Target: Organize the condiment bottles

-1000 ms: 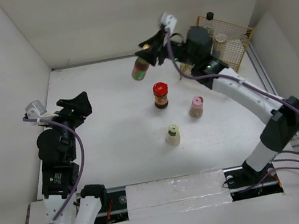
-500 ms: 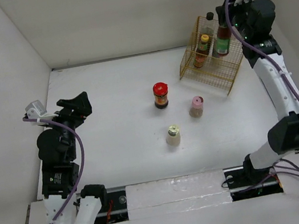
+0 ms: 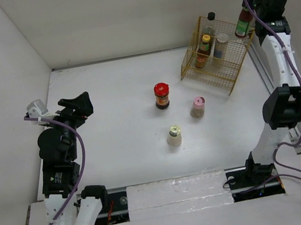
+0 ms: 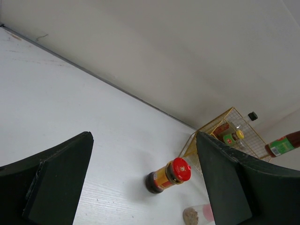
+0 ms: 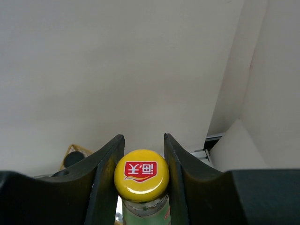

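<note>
Moved since half a second ago: held bottle and right end effector have gone up and to the right, from over the wire basket to beyond its far right corner
Held bottle: dark, with a green-and-red label and a yellow cap bearing a red logo; it hangs in the air, leaning, clear of the basket and the tabletop
Right end effector: closed narrow on the bottle's neck, one finger against each side just under the cap
In the basket: a small yellow-capped bottle and a silver-lidded jar side by side; a black cap shows at the back edge
On the tabletop: red-capped jar near the centre; pink-capped bottle to its near right; cream-capped bottle nearer the arms; all three upright and apart from one another
Left end effector: spread wide, holding nothing, raised over the left side of the tabletop, well apart from every bottle
Left wrist view: red-capped jar seen between the spread fingers, basket behind it
</note>
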Robot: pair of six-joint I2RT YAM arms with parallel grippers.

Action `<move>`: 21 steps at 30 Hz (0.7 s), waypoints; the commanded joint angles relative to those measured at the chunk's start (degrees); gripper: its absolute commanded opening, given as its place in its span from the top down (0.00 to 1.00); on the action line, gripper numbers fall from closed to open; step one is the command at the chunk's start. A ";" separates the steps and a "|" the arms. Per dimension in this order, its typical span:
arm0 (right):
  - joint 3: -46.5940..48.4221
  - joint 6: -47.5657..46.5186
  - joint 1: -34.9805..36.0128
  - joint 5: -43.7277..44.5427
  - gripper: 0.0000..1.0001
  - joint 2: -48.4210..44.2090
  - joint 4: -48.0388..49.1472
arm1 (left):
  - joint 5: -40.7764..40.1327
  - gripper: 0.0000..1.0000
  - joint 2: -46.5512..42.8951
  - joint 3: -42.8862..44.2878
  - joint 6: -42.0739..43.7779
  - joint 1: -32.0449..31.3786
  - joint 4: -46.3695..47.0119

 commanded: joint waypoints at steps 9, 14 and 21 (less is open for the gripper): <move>11.67 1.23 -1.38 2.46 0.89 5.98 8.01 | 0.19 0.13 0.07 -0.04 0.43 0.31 2.49; 4.49 1.23 -1.38 2.46 0.89 5.72 10.47 | -0.34 0.13 0.07 -0.04 0.43 0.31 2.49; -11.61 2.46 -0.33 4.48 0.89 2.20 19.26 | 0.18 0.13 0.69 -0.04 0.43 0.31 2.49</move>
